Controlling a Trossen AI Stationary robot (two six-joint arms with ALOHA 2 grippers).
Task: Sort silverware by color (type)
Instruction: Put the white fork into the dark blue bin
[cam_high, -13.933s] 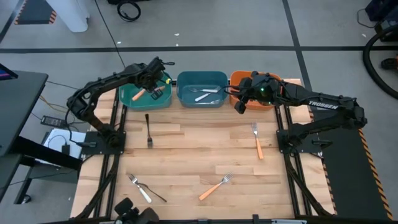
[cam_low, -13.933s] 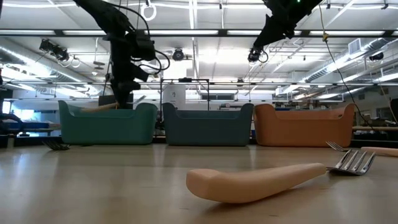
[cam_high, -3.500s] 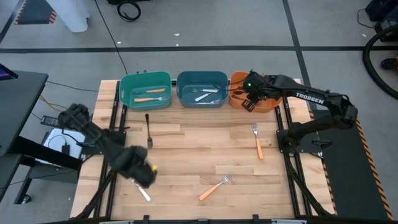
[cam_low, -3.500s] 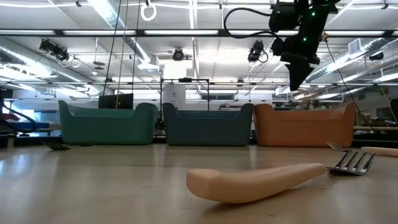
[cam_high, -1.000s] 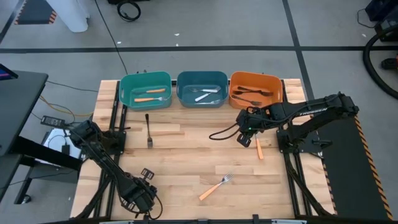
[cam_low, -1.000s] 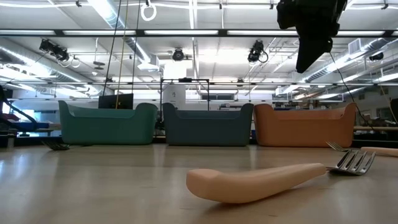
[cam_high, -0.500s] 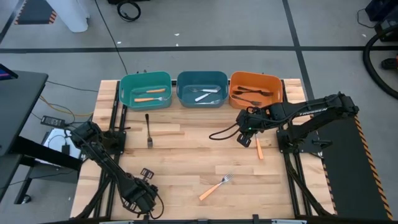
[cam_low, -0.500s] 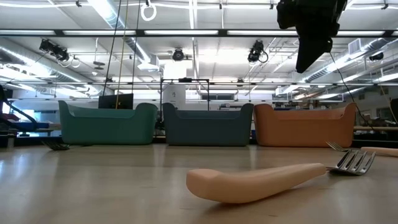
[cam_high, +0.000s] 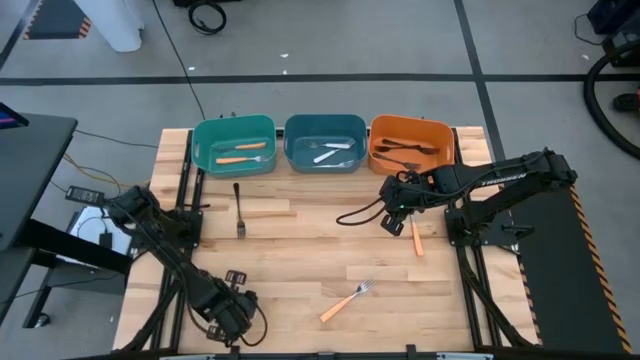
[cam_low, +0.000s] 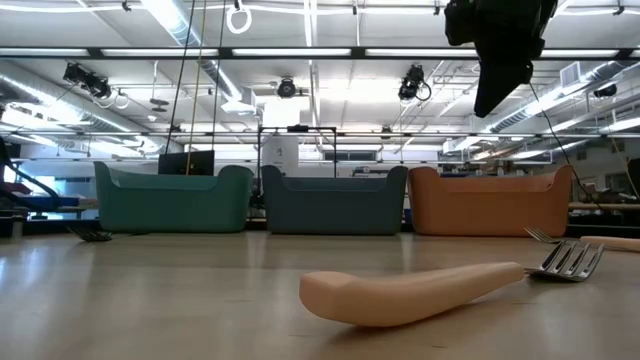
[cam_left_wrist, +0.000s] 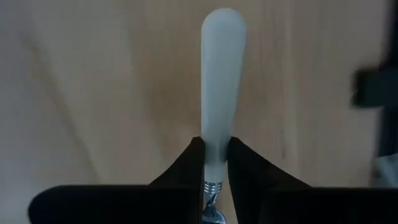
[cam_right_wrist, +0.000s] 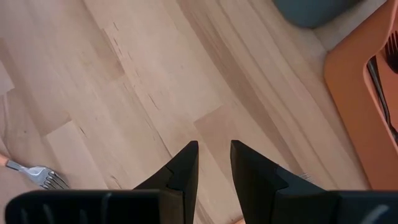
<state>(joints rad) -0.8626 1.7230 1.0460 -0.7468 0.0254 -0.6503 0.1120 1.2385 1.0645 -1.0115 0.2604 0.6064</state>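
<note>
My left gripper (cam_high: 226, 311) is over the table's near-left corner, shut on a pale-handled silver fork (cam_left_wrist: 222, 74). My right gripper (cam_high: 394, 214) hangs open above the wood, just left of an orange-handled fork (cam_high: 414, 233) that lies flat; it also shows high in the low view (cam_low: 495, 95). A fork head (cam_right_wrist: 46, 177) shows at the edge of the right wrist view. Another orange-handled fork (cam_high: 346, 300) lies near the front, filling the low view's foreground (cam_low: 420, 290). A black fork (cam_high: 239, 208) lies below the green bin. My left gripper pinches the pale fork's handle at its neck end (cam_left_wrist: 216, 155), just above the metal collar, between the two fingers (cam_left_wrist: 186, 165). The handle runs out straight past the fingertips. The fingers come from above, pointing down. Whether the fork is clear of the wood I cannot tell.
Three bins stand along the far edge: green (cam_high: 203, 150) with an orange fork, blue (cam_high: 296, 148) with silver ones, orange (cam_high: 380, 152) with black ones. A loose cable (cam_high: 355, 214) trails by the right gripper. Bare wood lies mid-table.
The left arm's elbow has swung slightly toward the table's near edge, while its gripper has moved from the green bin down to the near-left corner. The right arm has moved from the orange bin out and down over the table.
</note>
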